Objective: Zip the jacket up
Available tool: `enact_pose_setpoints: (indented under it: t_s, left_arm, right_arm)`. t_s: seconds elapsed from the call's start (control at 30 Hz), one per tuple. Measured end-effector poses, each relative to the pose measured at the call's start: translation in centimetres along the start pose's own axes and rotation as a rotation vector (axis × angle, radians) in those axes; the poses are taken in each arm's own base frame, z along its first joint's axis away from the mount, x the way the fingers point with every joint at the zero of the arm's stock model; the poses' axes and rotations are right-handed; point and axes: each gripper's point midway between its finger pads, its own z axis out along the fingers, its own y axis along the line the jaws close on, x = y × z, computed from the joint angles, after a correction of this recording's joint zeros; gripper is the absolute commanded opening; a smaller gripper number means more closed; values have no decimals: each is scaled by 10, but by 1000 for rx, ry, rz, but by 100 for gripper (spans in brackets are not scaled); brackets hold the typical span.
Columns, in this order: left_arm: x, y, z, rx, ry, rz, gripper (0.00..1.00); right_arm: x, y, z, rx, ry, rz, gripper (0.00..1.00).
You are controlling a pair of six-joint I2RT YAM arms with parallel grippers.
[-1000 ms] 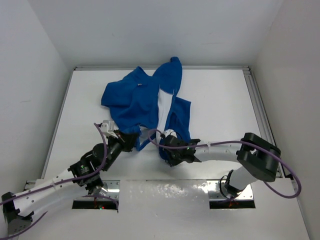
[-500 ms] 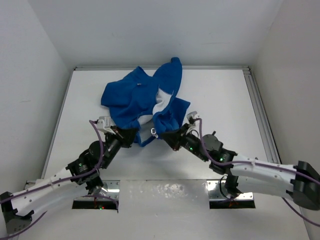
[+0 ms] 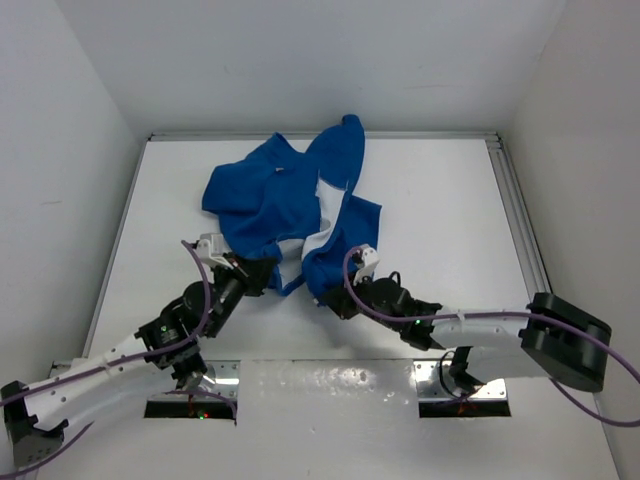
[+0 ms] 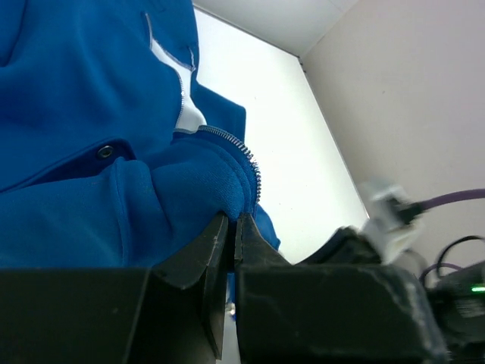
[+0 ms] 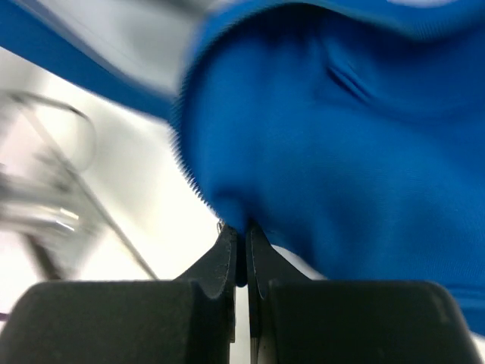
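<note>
The royal-blue jacket (image 3: 270, 195) lies crumpled and unzipped on the white table, its pale lining (image 3: 326, 214) showing between the front panels. My left gripper (image 3: 268, 276) is shut on the left panel's lower hem. In the left wrist view the jaws (image 4: 233, 221) pinch blue fleece (image 4: 91, 152) just below the silvery zipper teeth (image 4: 246, 155). My right gripper (image 3: 333, 300) is shut on the right panel's lower corner. The right wrist view shows its jaws (image 5: 244, 230) closed on a fold of blue fabric (image 5: 341, 136) beside a row of zipper teeth (image 5: 188, 163).
White walls close in the table (image 3: 440, 200) on three sides, with a metal rail (image 3: 515, 210) along the right edge. Purple cables (image 3: 200, 290) loop off both arms. The right arm's wrist (image 4: 390, 208) shows close by in the left wrist view.
The right arm has swung about, lifting the right front panel's corner and holding it up near the left gripper. The panel has shifted. The left arm has hardly moved.
</note>
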Motion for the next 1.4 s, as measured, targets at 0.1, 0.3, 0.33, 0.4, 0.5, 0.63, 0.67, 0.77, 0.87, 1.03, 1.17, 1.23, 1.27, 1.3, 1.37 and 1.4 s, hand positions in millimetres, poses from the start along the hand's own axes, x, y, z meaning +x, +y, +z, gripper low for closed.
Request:
enact_pose_setpoints:
  t_s: [0.1, 0.3, 0.33, 0.4, 0.5, 0.63, 0.67, 0.77, 0.87, 1.03, 1.17, 1.23, 1.27, 1.3, 1.37, 1.4]
  left_arm:
    - [3, 1, 2, -6, 10, 3, 0]
    - [10, 1, 6, -7, 27, 8, 0]
    - [10, 0, 6, -4, 26, 6, 0]
    - [10, -1, 7, -2, 25, 6, 0]
    - [12, 0, 8, -6, 32, 13, 0]
    - [14, -6, 10, 17, 40, 8, 0]
    - [15, -7, 11, 21, 43, 7, 0]
    - [16, -12, 12, 40, 47, 1, 0]
    - [15, -19, 12, 73, 47, -13, 0]
    - [19, -31, 16, 119, 66, -32, 0]
    - [24, -37, 17, 143, 87, -41, 0]
    - [24, -40, 17, 157, 89, -46, 0]
    - [24, -41, 16, 163, 89, -47, 0]
    - [23, -42, 16, 168, 89, -49, 0]
    - [22, -44, 16, 175, 86, -52, 0]
    - [22, -45, 16, 179, 86, -53, 0]
  right_arm:
    - [-34, 24, -2, -86, -123, 13, 0]
    - [-66, 43, -6, -158, -244, 3, 0]
    - [-68, 44, -7, -163, -252, -2, 0]
    - [-73, 46, -9, -170, -268, -10, 0]
    - [-78, 48, -12, -177, -284, -18, 0]
    - [-88, 52, -16, -191, -321, -15, 0]
    - [-92, 54, -17, -198, -340, -9, 0]
    - [-106, 61, -25, -228, -400, 14, 0]
    - [-119, 65, -33, -252, -464, 45, 0]
    - [-131, 67, -36, -259, -518, 77, 0]
    - [-131, 67, -34, -260, -522, 87, 0]
    - [-132, 67, -34, -259, -523, 90, 0]
    - [-132, 67, -34, -259, -523, 90, 0]
    - [-132, 67, -34, -259, -524, 90, 0]
    - [-133, 67, -34, -259, -527, 91, 0]
    - [-133, 66, -35, -257, -532, 93, 0]
